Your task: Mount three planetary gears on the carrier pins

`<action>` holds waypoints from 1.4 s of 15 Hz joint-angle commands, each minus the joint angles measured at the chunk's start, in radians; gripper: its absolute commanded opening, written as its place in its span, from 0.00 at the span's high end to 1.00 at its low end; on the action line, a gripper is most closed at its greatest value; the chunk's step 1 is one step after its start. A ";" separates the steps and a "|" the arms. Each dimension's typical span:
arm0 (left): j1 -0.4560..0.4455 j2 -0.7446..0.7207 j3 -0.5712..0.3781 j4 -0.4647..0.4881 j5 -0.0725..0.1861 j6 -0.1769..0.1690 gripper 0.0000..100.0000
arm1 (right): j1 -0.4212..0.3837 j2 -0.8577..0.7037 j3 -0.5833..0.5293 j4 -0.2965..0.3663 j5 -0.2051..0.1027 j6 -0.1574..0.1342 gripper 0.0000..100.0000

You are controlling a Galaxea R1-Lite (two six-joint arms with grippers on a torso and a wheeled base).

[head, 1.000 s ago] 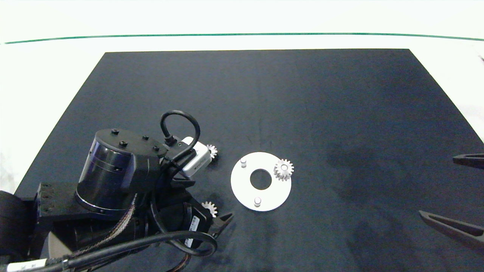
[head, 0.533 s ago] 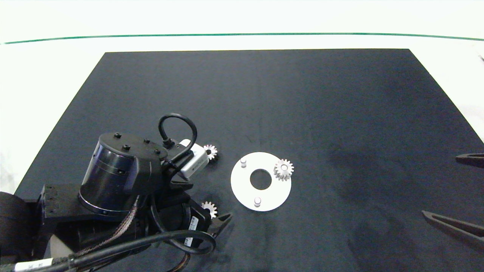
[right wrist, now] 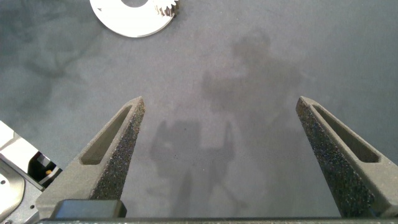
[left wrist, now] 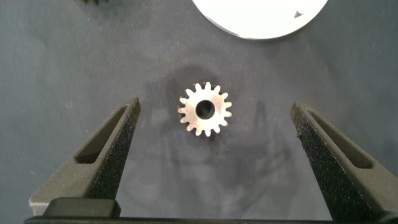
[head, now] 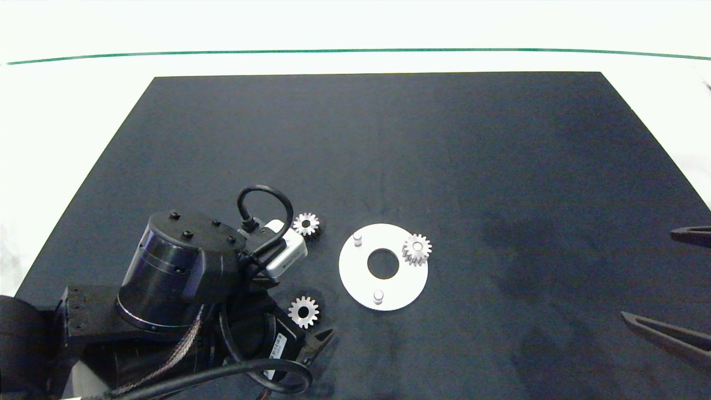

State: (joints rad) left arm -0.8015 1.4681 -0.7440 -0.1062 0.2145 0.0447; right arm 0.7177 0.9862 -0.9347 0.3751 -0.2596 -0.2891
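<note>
Head view: no legible writing; a small white label on the left arm is too small to read. White disc (head: 383, 266) on black mat (head: 389, 139): one silvery toothed gear (head: 416, 249) seated on a pin, two pins (head: 357, 239) bare. Two loose gears (head: 306, 224) lie flat on the mat left of the disc.

Left wrist view: left gripper (left wrist: 214, 124) spread wide, straddling a gear (left wrist: 204, 110), not touching it.

Right wrist view: right gripper (right wrist: 221, 121) released, empty, over bare mat well apart from the disc.

The white disc (left wrist: 261, 15) is cut off by the left wrist view's edge. All but one of its pins are out of frame there. The right gripper (head: 686, 289) is cropped in the head view.
</note>
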 commanded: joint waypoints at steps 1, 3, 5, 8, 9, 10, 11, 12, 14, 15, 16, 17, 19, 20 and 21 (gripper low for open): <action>-0.001 0.012 0.005 -0.001 0.003 0.018 0.00 | 0.000 -0.011 0.000 0.002 -0.001 -0.005 0.00; 0.002 0.024 0.005 -0.003 0.003 0.032 0.00 | 0.002 -0.009 0.002 0.002 -0.001 -0.016 0.00; 0.002 0.043 0.005 -0.006 0.005 0.055 0.00 | 0.000 -0.009 0.005 0.002 -0.001 -0.016 0.00; 0.016 0.060 0.005 -0.027 0.005 0.101 0.00 | 0.000 -0.009 0.005 0.002 -0.001 -0.016 0.00; 0.024 0.060 0.005 -0.029 0.005 0.123 0.00 | 0.000 -0.007 0.005 0.002 -0.001 -0.016 0.00; 0.027 0.066 0.005 -0.029 0.005 0.135 0.00 | 0.000 -0.009 0.005 0.002 -0.001 -0.016 0.00; 0.027 0.074 0.005 -0.029 0.005 0.142 0.00 | 0.000 -0.012 0.005 0.002 -0.001 -0.016 0.00; 0.027 0.077 0.005 -0.029 0.005 0.152 0.00 | 0.000 -0.014 0.005 0.002 -0.001 -0.016 0.00; 0.027 0.092 0.000 -0.029 0.005 0.159 0.00 | 0.000 -0.017 0.005 0.002 -0.001 -0.016 0.00; 0.027 0.097 -0.005 -0.029 0.005 0.159 0.00 | 0.000 -0.017 0.005 0.002 -0.001 -0.016 0.00; 0.027 0.098 -0.005 -0.029 0.006 0.159 0.00 | 0.000 -0.017 0.005 0.002 -0.001 -0.016 0.00; 0.027 0.098 -0.005 -0.027 0.006 0.159 0.00 | 0.000 -0.017 0.005 0.002 -0.001 -0.016 0.00; 0.028 0.101 -0.008 -0.027 0.008 0.159 0.00 | 0.000 -0.014 0.005 0.002 -0.001 -0.016 0.00; 0.027 0.101 -0.009 -0.027 0.008 0.159 0.00 | 0.000 -0.011 0.005 0.001 -0.001 -0.016 0.00; 0.027 0.104 -0.009 -0.027 0.008 0.159 0.00 | 0.000 -0.009 0.005 -0.001 -0.001 -0.016 0.00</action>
State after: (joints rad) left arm -0.7740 1.5679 -0.7523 -0.1328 0.2206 0.2030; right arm 0.7177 0.9721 -0.9298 0.3709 -0.2596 -0.3034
